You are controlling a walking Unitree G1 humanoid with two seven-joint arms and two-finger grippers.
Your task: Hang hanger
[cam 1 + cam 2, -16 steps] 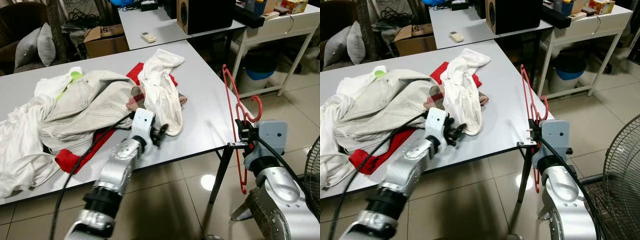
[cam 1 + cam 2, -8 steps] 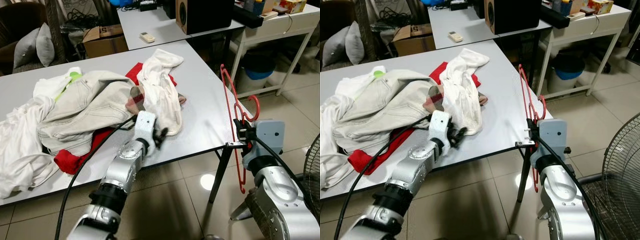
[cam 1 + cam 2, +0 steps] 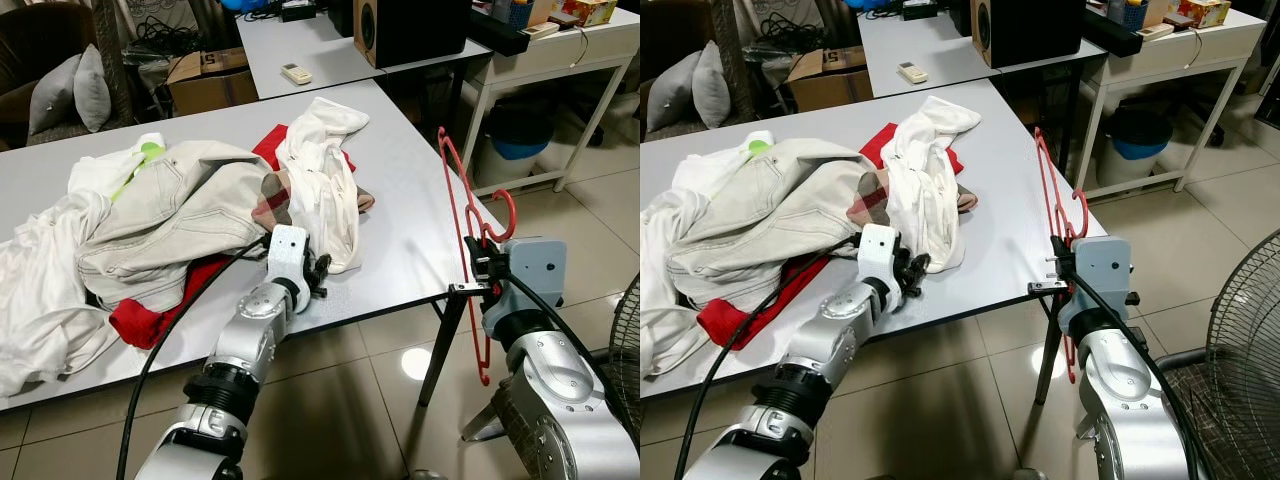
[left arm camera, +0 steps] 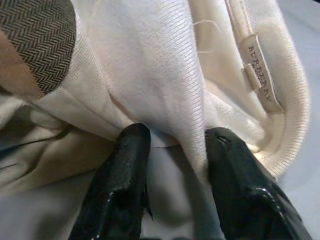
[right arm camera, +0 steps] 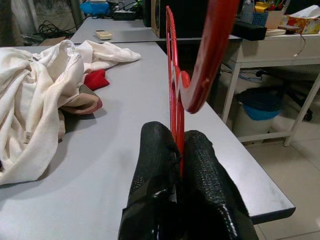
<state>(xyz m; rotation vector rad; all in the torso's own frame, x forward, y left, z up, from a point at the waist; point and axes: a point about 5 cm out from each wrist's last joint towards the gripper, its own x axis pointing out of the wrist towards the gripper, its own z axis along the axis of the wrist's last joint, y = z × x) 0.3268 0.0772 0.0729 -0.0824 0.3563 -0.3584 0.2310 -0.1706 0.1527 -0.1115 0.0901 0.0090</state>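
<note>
A red plastic hanger [image 3: 462,208] stands upright beyond the grey table's [image 3: 412,232] right front corner, pinched by my right gripper [image 3: 480,262], which is shut on it; the hook [image 5: 205,55] curves above the black fingers [image 5: 155,165]. My left gripper [image 3: 320,270] rests low over the table's front edge at the hem of a cream-white garment [image 3: 320,175]. Its two black fingers [image 4: 120,190] are open with white cloth [image 4: 165,80] lying between and just past their tips.
A heap of pale jackets [image 3: 170,210] and red cloth [image 3: 150,315] covers the table's left half. A second table [image 3: 300,50] with a speaker stands behind, a white desk [image 3: 560,50] and blue bin at the right, a fan [image 3: 1240,360] at the far right.
My left gripper has sunk slightly at the white garment's hem. The right gripper with the hanger has shifted slightly left.
</note>
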